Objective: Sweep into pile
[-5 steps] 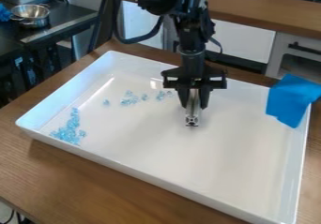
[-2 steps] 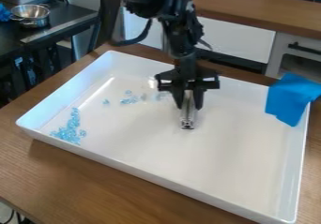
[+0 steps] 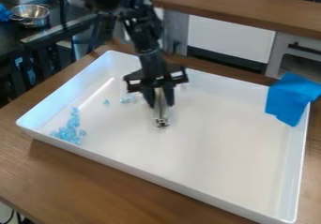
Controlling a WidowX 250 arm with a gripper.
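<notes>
Camera view: with the clock face laid over the white, shallow, rectangular plastic-looking tray (image 3: 156,176), the main cluster of small translucent pale-blue pieces (image 3: 67,133) lies at nine o'clock. They look light, hard and slippery, likely to skitter if struck fast, so a low, slow push should suit them better than picking. One stray pale-blue piece (image 3: 106,101) sits at ten, and a looser translucent blue group (image 3: 128,99) near eleven; both should slide easily on the smooth floor. Just above centre, towards twelve, the black two-finger gripper (image 3: 161,107) has its fingers clamped on a narrow silver metal bar (image 3: 162,118), which hangs down between them. The bar looks stiff and fairly light; its upper part is the place to hold, leaving the lower end for sweeping, though it could twist if pushed off-centre. At two, the bright blue cloth (image 3: 289,99) looks soft and limp, best pinched by a fold. As for containers, the round shiny metal bowl with side handles (image 3: 30,14) stands beyond the tray, between ten and eleven, its contents impossible to tell; the tray holds the scattered pieces, and the cloth drapes over its edge.
</notes>
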